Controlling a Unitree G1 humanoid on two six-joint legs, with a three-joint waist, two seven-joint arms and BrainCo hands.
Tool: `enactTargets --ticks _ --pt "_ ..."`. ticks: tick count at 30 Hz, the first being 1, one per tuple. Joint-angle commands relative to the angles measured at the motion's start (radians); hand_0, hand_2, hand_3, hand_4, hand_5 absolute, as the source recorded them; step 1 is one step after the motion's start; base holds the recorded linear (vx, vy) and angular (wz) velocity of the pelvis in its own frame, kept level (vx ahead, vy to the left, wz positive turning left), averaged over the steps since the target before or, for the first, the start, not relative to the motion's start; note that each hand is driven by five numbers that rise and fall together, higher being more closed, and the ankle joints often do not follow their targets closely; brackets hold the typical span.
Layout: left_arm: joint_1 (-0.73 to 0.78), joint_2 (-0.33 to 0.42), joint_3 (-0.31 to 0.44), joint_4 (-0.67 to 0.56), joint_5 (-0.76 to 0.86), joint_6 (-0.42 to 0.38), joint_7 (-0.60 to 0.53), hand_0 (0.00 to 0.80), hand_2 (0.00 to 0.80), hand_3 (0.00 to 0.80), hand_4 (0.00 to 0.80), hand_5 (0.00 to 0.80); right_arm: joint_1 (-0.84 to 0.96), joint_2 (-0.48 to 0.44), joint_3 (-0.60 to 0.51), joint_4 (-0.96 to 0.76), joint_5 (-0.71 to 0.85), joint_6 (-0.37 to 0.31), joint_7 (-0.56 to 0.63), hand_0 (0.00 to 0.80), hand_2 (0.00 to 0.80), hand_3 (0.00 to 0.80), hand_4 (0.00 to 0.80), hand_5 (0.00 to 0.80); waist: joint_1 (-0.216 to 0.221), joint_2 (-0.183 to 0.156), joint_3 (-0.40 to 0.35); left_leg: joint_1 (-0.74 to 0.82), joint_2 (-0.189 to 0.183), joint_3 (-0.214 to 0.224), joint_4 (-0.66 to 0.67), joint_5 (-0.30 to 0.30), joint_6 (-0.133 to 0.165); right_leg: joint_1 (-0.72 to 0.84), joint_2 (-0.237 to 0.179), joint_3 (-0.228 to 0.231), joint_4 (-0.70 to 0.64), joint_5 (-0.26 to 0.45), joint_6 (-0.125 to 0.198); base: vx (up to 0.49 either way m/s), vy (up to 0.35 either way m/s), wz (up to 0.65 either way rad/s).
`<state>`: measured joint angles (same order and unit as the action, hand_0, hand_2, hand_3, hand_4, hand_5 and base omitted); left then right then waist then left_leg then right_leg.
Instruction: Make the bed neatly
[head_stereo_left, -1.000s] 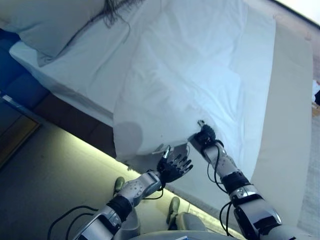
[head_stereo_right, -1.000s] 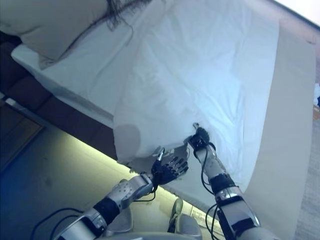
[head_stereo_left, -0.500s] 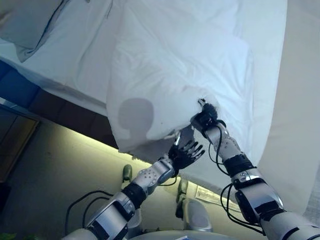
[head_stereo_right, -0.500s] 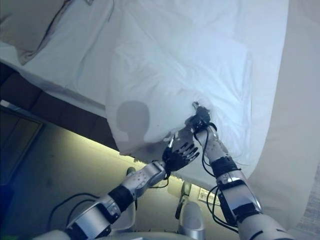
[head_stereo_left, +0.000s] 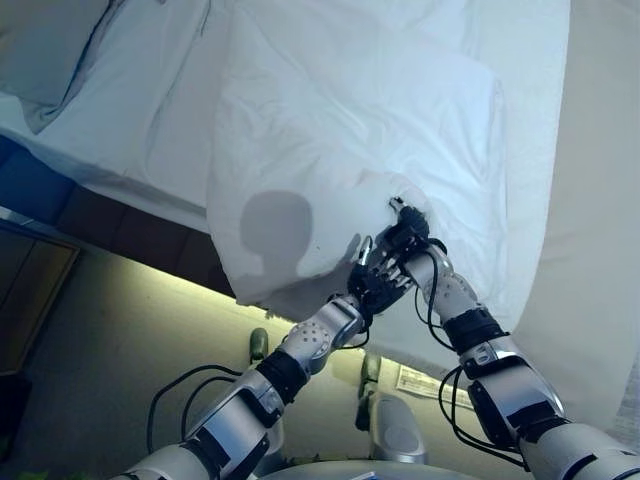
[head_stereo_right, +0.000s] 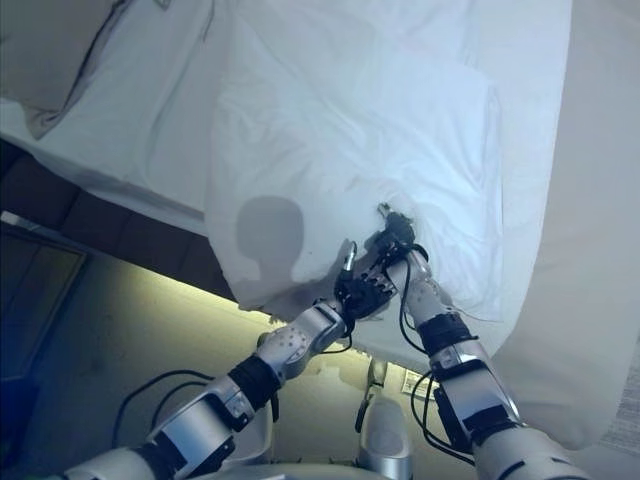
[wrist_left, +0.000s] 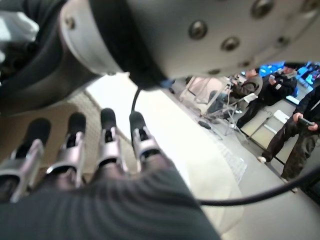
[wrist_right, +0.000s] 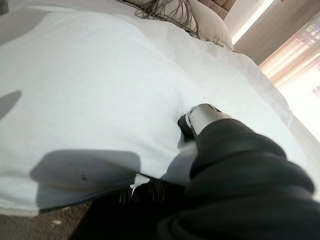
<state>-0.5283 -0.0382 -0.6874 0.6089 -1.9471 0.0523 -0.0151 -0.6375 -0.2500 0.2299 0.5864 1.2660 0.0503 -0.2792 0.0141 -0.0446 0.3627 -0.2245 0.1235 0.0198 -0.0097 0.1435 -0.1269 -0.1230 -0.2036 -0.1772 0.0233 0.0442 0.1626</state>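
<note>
A white duvet (head_stereo_left: 340, 130) lies rumpled across the bed, and its near corner hangs over the bed's side. My right hand (head_stereo_left: 407, 231) is at that near edge, shut on a fold of the duvet. In the right wrist view its thumb (wrist_right: 201, 115) presses into the white cloth (wrist_right: 100, 85), and its fingers are hidden under the fold. My left hand (head_stereo_left: 378, 276) is just below the right hand, open with fingers straight, holding nothing. In the left wrist view its fingers (wrist_left: 107, 142) reach under my right forearm.
A grey pillow (head_stereo_left: 35, 45) lies at the head of the bed, far left, on the white sheet (head_stereo_left: 130, 120). A beige cover (head_stereo_left: 590, 200) runs along the bed's right side. The dark bed base (head_stereo_left: 130, 225) stands above a lit floor strip. People (wrist_left: 295, 125) stand beyond the bed.
The view has shifted across the bed. My left hand has risen to just under my right hand and wrist. The right hand still holds the duvet edge, now slightly higher.
</note>
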Motion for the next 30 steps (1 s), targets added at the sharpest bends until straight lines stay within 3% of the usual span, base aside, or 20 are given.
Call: enactTargets --ticks 1,19,30 --pt "-0.044 -0.107 0.001 0.032 -0.025 -0.015 0.007 0.0 0.0 0.0 0.0 0.0 -0.099 -0.032 -0.026 -0.12 -0.016 -0.038 0.021 0.8 0.8 0.8 0.8 0.8 0.003 -0.002 -0.062 0.019 0.003 0.009 -0.048 0.011 0.053 -0.079 -0.064 0.0 0.043 0.122 0.013 0.0 0.0 0.0" --pt "-0.075 -0.064 0.114 0.221 0.009 -0.058 -0.07 0.0 0.0 0.0 0.0 0.0 -0.091 -0.051 -0.006 -0.234 -0.001 -0.036 0.034 0.8 0.8 0.8 0.8 0.8 -0.021 -0.01 -0.058 0.007 0.007 0.02 -0.069 0.029 0.052 -0.108 -0.056 0.011 0.053 0.121 0.014 0.002 0.005 0.0" --pt "-0.161 -0.061 0.183 0.258 0.054 -0.215 -0.049 0.0 0.0 0.0 0.0 0.0 -0.089 -0.023 0.015 -0.304 -0.001 -0.03 0.044 0.8 0.8 0.8 0.8 0.8 -0.048 -0.023 -0.044 -0.027 0.017 0.044 -0.067 0.038 0.048 -0.145 -0.042 0.021 0.057 0.118 0.011 -0.005 0.003 -0.03"
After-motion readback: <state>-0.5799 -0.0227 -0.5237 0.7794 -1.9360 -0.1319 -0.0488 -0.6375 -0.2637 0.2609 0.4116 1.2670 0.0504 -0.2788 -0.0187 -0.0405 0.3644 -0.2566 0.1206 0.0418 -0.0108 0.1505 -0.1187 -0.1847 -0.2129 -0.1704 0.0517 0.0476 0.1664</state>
